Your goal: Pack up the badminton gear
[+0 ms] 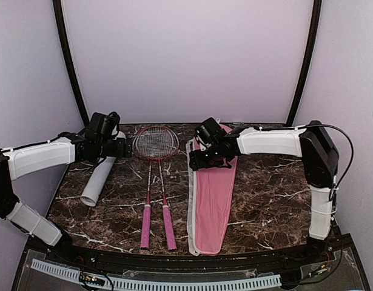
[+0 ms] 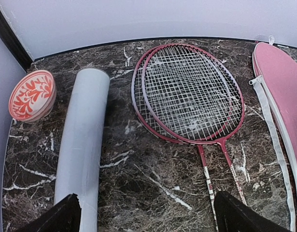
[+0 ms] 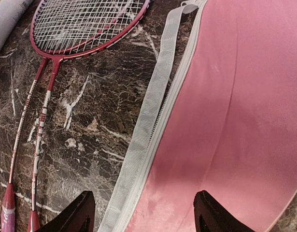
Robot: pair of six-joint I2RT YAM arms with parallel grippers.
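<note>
Two red-framed rackets [image 1: 156, 176] with pink handles lie side by side at the table's middle; they also show in the left wrist view [image 2: 189, 92] and the right wrist view [image 3: 85, 21]. The white tube [image 1: 100, 180] lies left of them [image 2: 83, 145]. The pink cover [image 1: 213, 194] lies to their right with its white zipper edge [image 3: 150, 121] open. My left gripper [image 1: 127, 149] is open and empty, above the table between tube and rackets [image 2: 146, 215]. My right gripper [image 1: 196, 161] is open and empty over the cover's left edge [image 3: 143, 212]. No shuttlecocks show.
A small red-patterned round cap [image 2: 32, 95] sits by the tube's far end near the back left corner. The dark marble table [image 1: 265, 194] ends at a curved black rail in front. Pale walls stand close behind and at both sides.
</note>
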